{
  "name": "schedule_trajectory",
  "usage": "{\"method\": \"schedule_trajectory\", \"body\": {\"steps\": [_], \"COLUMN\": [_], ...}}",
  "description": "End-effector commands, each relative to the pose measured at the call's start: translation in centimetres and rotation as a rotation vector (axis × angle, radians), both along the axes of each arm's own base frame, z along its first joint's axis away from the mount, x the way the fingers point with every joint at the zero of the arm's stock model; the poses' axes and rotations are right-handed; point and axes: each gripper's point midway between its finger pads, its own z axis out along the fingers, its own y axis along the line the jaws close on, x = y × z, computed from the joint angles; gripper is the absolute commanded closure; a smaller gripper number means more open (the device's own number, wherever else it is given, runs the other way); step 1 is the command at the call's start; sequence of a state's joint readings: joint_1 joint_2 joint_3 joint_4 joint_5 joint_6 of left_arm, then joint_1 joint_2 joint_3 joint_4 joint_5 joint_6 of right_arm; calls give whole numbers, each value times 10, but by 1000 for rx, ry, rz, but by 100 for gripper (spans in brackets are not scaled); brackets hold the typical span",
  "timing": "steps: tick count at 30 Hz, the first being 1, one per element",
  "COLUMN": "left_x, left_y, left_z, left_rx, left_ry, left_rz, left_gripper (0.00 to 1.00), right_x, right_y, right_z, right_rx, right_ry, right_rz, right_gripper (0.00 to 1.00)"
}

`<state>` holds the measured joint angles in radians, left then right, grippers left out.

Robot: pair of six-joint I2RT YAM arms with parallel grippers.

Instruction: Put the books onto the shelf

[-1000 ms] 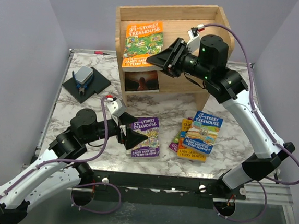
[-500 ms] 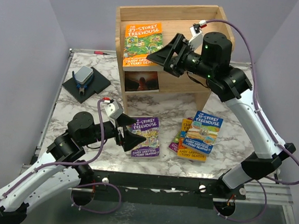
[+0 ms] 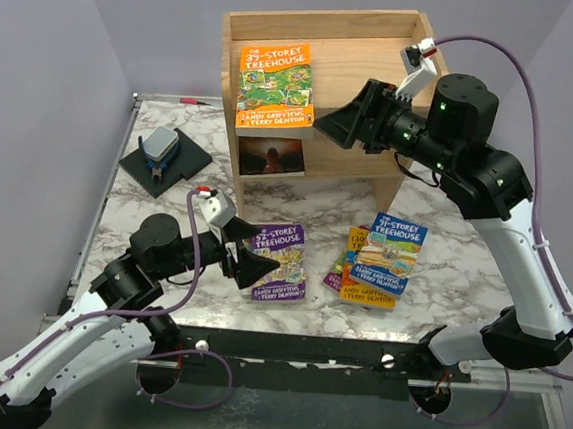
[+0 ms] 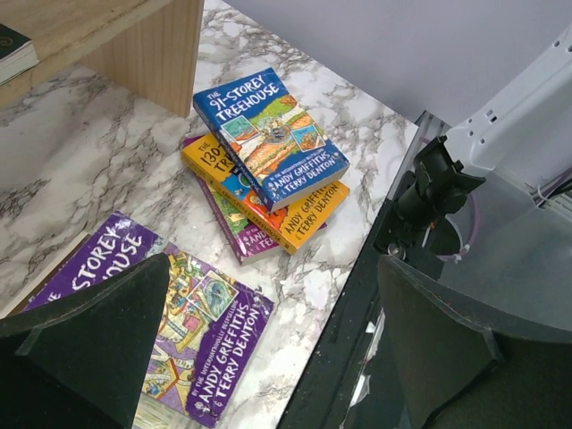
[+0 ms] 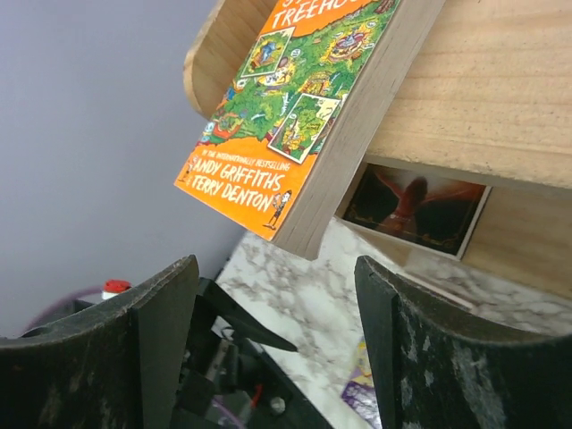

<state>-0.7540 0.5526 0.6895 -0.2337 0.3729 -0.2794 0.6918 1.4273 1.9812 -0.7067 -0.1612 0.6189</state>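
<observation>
With the orange book (image 3: 275,85) laid atop the shelf (image 3: 382,42) ahead of the spread, empty right fingers (image 5: 420,349), the next pickup is judged in hand: the purple book (image 3: 280,262), on the desk (image 3: 318,202) beneath the wide-spread left fingers (image 4: 98,340), must be pinched edgewise.

Both arms share one build: glossy white shells on the long links and matt black cylinders at the joints. A mauve cable (image 3: 483,39) loops off the wrist of the right arm (image 3: 518,260), and the left arm (image 3: 84,347) carries the same cable, running along its shell toward the near edge of the worktop (image 3: 318,199). Each wrist bears a small white camera block (image 3: 418,57) tipped with red. Small green dots (image 3: 443,106), probably status lights, glow on the right arm's black joints. The left gripper (image 3: 261,257) and right gripper (image 3: 332,128) are black, with broad wedge-shaped fingers (image 5: 420,357). The inner faces of the right one's fingers look scuffed and greyish.
</observation>
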Motion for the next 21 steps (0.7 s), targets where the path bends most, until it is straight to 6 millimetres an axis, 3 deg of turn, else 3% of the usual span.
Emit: {"method": "schedule_trajectory", "body": {"steps": [1, 13, 21], "left_x": [5, 9, 11], "left_y": [4, 4, 3], "left_z": [-5, -9, -12], "left_rx": [19, 39, 51], "left_ry": [-3, 3, 8], "left_rz": [31, 46, 51], "left_gripper": [1, 1, 1], "right_x": [-5, -7, 13], "right_y": [-9, 6, 10], "right_z": [-14, -18, -24], "right_rx": [-170, -400, -502], "right_ry": [-118, -418, -487], "right_rz": [61, 152, 75], "right_gripper": [27, 35, 43]}}
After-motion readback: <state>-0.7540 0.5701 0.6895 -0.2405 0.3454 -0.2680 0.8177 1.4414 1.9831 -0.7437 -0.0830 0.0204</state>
